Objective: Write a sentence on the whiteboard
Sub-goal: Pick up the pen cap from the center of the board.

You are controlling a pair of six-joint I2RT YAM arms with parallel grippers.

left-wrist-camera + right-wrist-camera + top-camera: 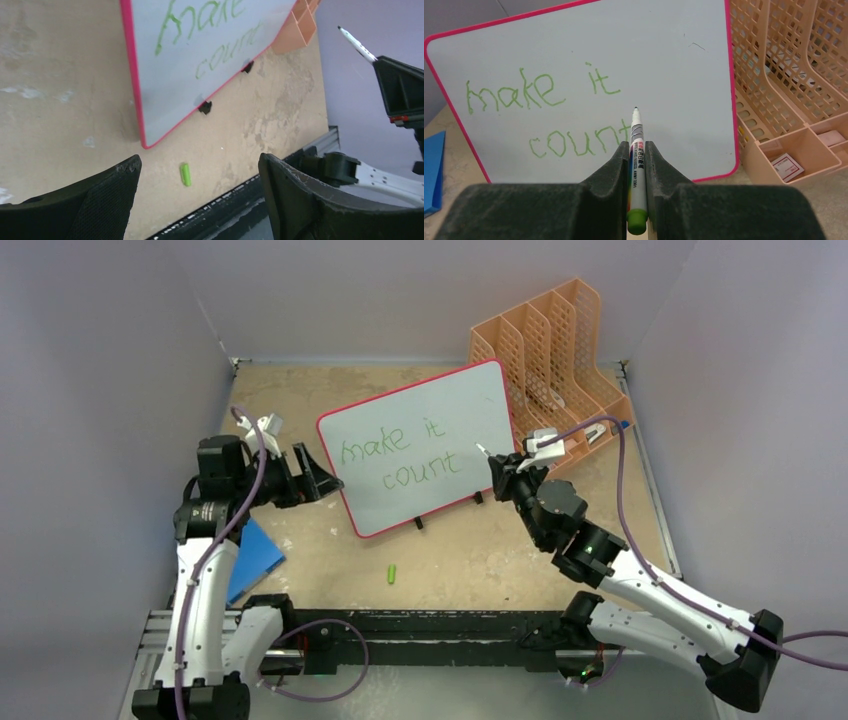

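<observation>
Top view: whiteboard (440, 400) propped at a tilt mid-surface (300, 400); sentence (400, 458) "make it count" in green; green cap (392, 573) lying in front.
Left wrist: left hand (199, 167) spread, empty.
Right wrist: right hand (637, 150) pinching marker (636, 131), tip toward "count".

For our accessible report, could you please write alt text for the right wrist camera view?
The right gripper, shut on a white marker with a green end, points its tip at a large whiteboard with a pink-red rim, just after the green handwritten sentence "make it count". A peach plastic lattice file organiser stands to the right.
</observation>
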